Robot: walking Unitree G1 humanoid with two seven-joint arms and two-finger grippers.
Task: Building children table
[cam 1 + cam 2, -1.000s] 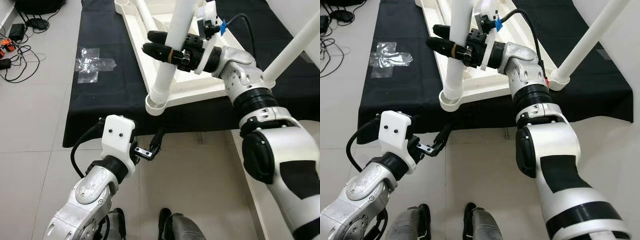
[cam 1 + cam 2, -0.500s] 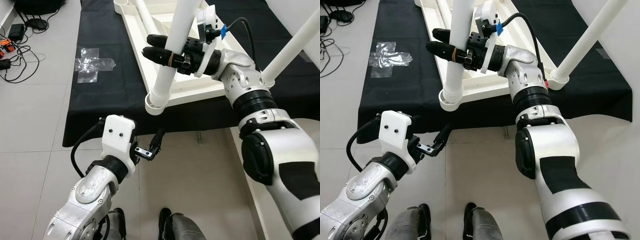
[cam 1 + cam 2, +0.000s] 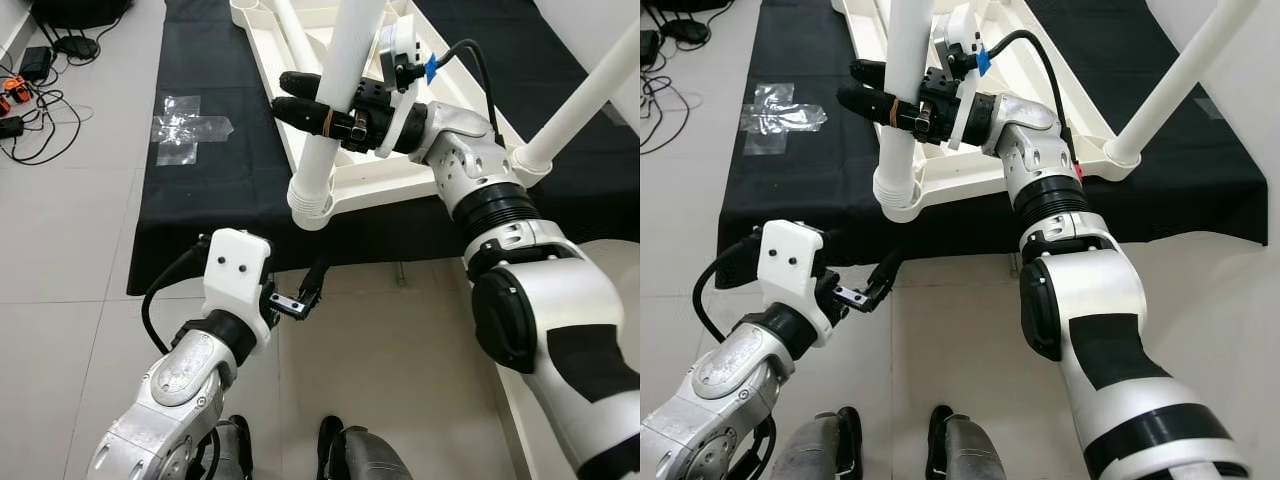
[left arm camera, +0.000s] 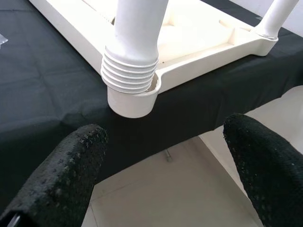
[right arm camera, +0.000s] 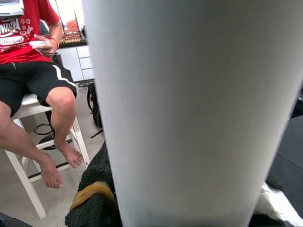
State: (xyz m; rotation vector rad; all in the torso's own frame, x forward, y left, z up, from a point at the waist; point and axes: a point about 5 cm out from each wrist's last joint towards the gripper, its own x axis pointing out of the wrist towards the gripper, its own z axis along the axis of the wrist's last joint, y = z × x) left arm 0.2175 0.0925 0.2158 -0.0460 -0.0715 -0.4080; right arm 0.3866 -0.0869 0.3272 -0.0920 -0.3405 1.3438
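A white plastic children's table top lies upside down on a black cloth spread over a raised table. At its near corner a round white plastic table leg with a ribbed lower end stands in a round corner socket and leans a little to the right as it rises. The right pincer reaches in from the right, its two long black fingers clamped on either side of this leg, above the ribbed end. A second white leg stands in the right-hand corner socket and slants up to the right.

The left pincer hovers well above the floor just in front of the cloth's near edge, its black fingers spread apart with nothing between them; its wrist view looks down at the ribbed leg end in the socket.

A patch of clear tape lies on the cloth to the left, and cables trail on the floor at far left. In the right wrist view a person in a red shirt and black shorts sits on a white stool.
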